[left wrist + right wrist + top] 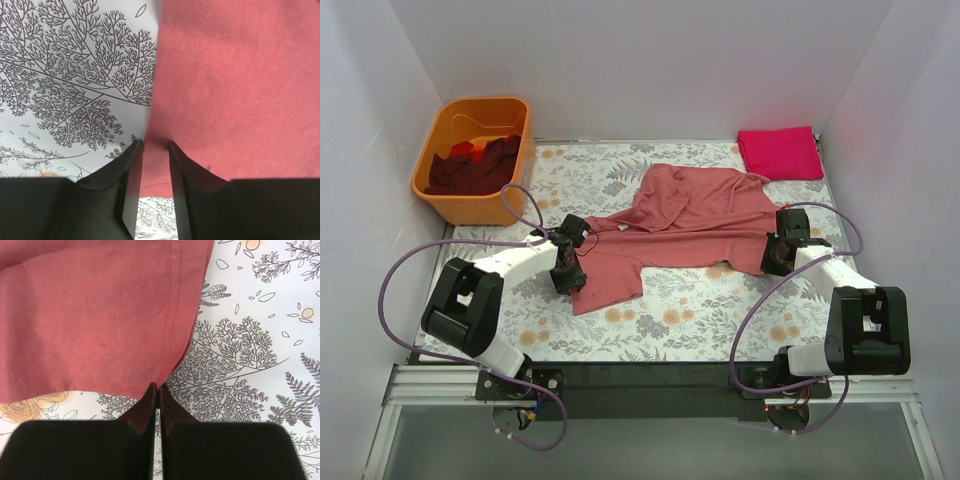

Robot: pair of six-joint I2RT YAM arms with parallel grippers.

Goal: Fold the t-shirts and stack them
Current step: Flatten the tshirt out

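Since a thin hem corner was all that was pinched in the right gripper [157, 388], a slip on lifting was judged likely; the left gripper [155, 145] was closing on a fuller edge, so uneven pull could bunch the cloth. The salmon-pink t-shirt [690, 220] was spread rumpled midway between near and far edges, long axis left-to-right, collar end not discernible.

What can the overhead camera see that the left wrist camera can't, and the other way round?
Only the overhead view shows the orange tub of dark shirts, the folded magenta shirt, and the right gripper at the edge of the salmon-pink shirt. Only the left wrist view shows the fingers of the left gripper narrowly apart, with cloth between them. Both show that shirt lying on the floral table cover.
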